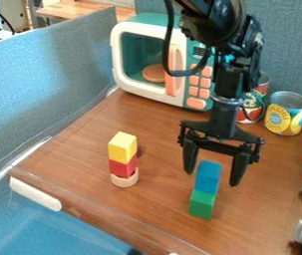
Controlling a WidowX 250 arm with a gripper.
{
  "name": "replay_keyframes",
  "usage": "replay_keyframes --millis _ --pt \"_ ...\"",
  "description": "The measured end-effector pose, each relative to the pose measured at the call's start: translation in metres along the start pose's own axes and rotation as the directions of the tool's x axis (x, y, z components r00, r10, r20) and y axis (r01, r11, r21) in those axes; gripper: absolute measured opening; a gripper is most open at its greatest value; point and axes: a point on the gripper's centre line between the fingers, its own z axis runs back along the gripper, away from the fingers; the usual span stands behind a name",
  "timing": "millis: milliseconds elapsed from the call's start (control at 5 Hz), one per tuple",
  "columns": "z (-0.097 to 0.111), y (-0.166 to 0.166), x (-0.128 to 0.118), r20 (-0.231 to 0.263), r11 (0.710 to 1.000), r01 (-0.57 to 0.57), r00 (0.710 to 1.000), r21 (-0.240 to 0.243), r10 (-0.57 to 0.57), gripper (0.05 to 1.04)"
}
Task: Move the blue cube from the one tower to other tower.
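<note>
Lining up the grasp seems our step: our hand (212, 178) is wide, the blue cube (208, 172) between its fingertips, atop the green block (202, 204); next we need to close, lift straight, and carry it to the yellow block (122, 147), well to the hand's side

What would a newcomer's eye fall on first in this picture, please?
Probably the black two-finger gripper, hanging open by the blue cube on a green cube, right of centre. Next, the yellow block, red block and round pale wooden piece stacked on the left, and the white-and-teal toy microwave behind.
</note>
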Motion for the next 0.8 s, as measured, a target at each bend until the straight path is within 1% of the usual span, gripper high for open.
replay_keyframes --millis 200,400,600,800 --pt "-0.0044 0.004 -0.0024 -0.016 1.0 -0.013 1.0 -0.008 0.013 0.95" --pt "-0.0071 0.0085 -0.0035 -0.024 1.0 -0.014 1.0 -0.014 0.014 0.69" --pt "-0.0082 0.0108 -0.0048 -0.035 1.0 0.003 0.999 -0.015 -0.003 0.569" --pt "-0.0067 0.0117 -0.0057 -0.037 1.0 0.024 0.999 -0.017 -0.024 0.569"
